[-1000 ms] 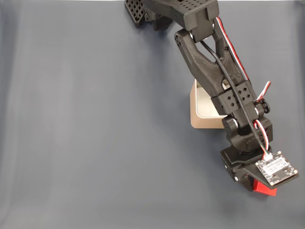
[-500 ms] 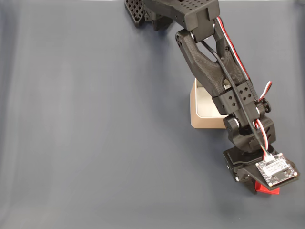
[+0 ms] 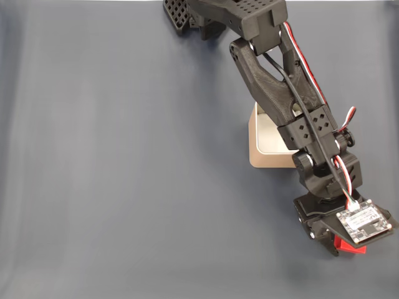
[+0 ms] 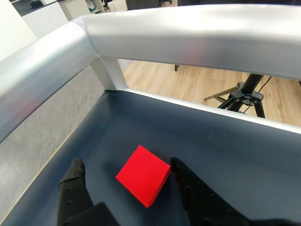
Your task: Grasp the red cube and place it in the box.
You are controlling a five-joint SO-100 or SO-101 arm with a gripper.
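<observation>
In the wrist view the gripper is standing wide open, with one black finger on the left and the other on the right, and the red cube is sitting on the dark blue table between them, its right corner against the right finger. The cube is bright red with plain faces and sharp edges, and it is lying turned so a corner is pointing down toward the camera; no side is longer than another. In the fixed view the black arm is reaching to the lower right, the cube is peeking out under its camera board, and the beige box is lying apart, half hidden behind the arm.
</observation>
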